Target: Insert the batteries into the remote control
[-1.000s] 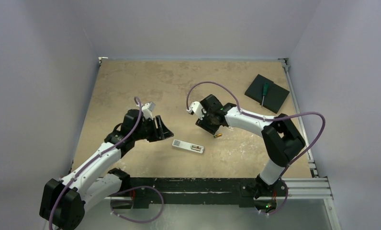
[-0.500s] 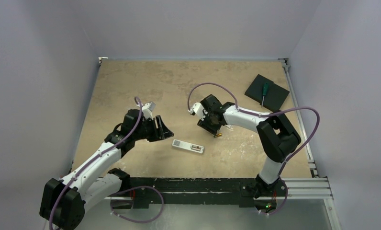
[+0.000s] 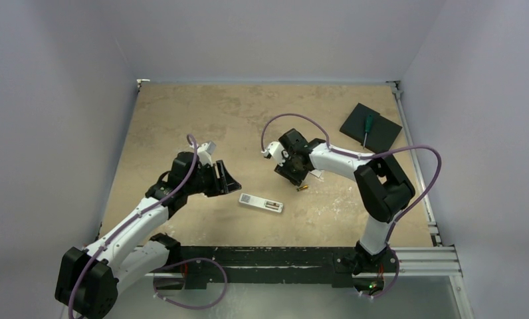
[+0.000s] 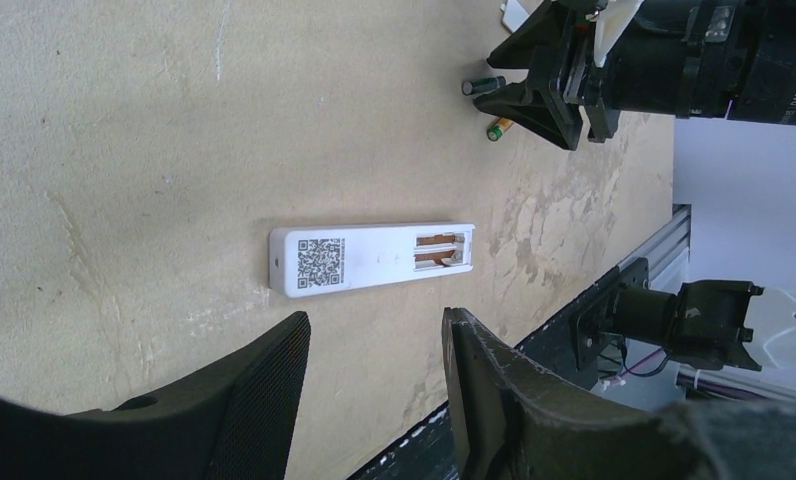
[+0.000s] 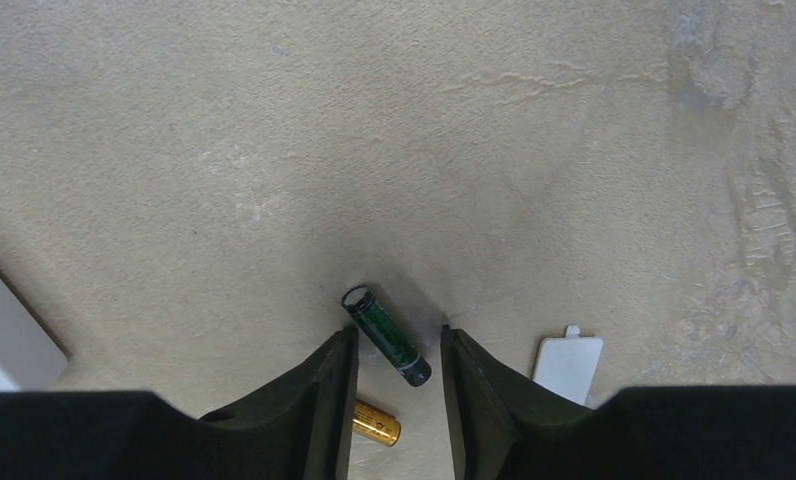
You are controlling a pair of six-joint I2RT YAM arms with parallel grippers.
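Observation:
The white remote control (image 3: pixel 262 203) lies face down on the table, its battery recess (image 4: pixel 442 250) open and empty; the left wrist view shows it (image 4: pixel 369 258) just ahead of my open, empty left gripper (image 4: pixel 376 325). My right gripper (image 5: pixel 398 340) is open and low, its fingers on either side of the dark battery (image 5: pixel 384 336) without touching it. The gold battery (image 5: pixel 376 423) lies on the table just in front, also in the top view (image 3: pixel 302 188). Both batteries show in the left wrist view, the dark one (image 4: pixel 484 86) and the gold one (image 4: pixel 498 128).
The white battery cover (image 5: pixel 566 366) lies right of my right fingers. A black square pad (image 3: pixel 370 129) with a green-handled screwdriver (image 3: pixel 367 126) sits at the back right. A metal rail (image 3: pixel 421 256) runs along the near edge.
The right arm's elbow has swung a little to the left and its gripper has shifted slightly over the batteries. The left arm and the remote have not moved.

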